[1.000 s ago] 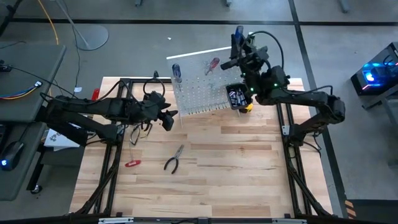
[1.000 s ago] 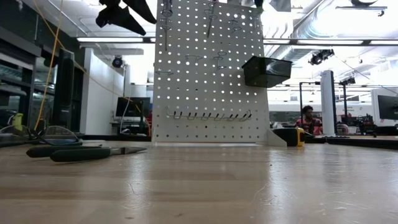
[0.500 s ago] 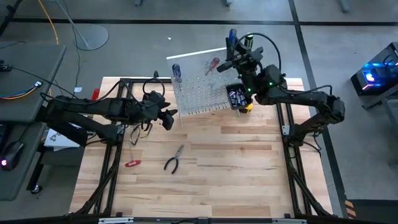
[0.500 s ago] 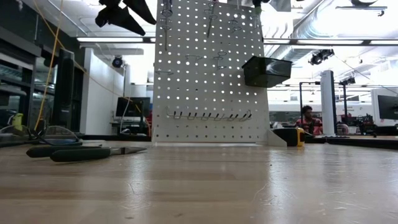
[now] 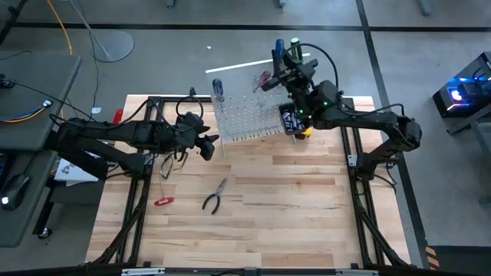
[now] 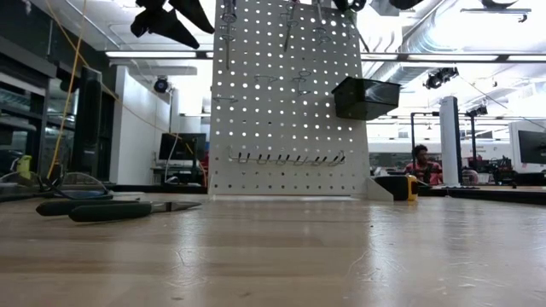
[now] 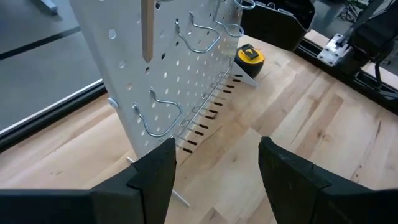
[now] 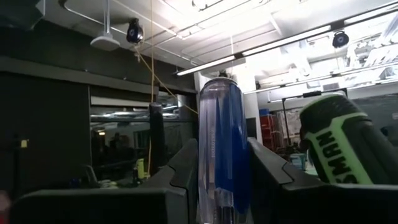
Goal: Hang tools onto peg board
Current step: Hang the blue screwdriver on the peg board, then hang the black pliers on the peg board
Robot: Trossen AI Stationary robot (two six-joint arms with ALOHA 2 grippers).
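Observation:
The white peg board (image 5: 244,109) stands upright at the table's far side, with a black bin (image 5: 290,119) on it. A blue-handled screwdriver (image 5: 217,88) and a red-handled one (image 5: 263,78) hang on the board. My right gripper (image 5: 281,63) is above the board's top edge, shut on a second blue-handled screwdriver (image 8: 222,143). A green-black handle (image 8: 346,144) shows just outside one finger; whether it touches, I cannot tell. My left gripper (image 5: 207,144) waits open, off the table, left of the board. Dark pliers (image 5: 215,195) and a red T-handled tool (image 5: 163,202) lie flat on the table. My right gripper pinches the blue translucent handle (image 8: 219,168) of the screwdriver between its two fingers (image 8: 180,171), one on each side. The handle stands up past the fingers, its capped end (image 8: 221,84) free. The screwdriver is lowered at the board's upper part; its shaft is hidden by the gripper.
A yellow tape measure (image 5: 306,132) sits on the table at the board's right foot. Wire hooks (image 7: 163,115) and a row of small pegs (image 6: 290,158) stick out of the board. Black frame rails (image 5: 146,176) run along both table sides. A person (image 6: 420,164) is far behind.
My right gripper has carried the blue-handled screwdriver a short way toward the table's left, above the top edge of the peg board. The green-black handle has shifted along with it.

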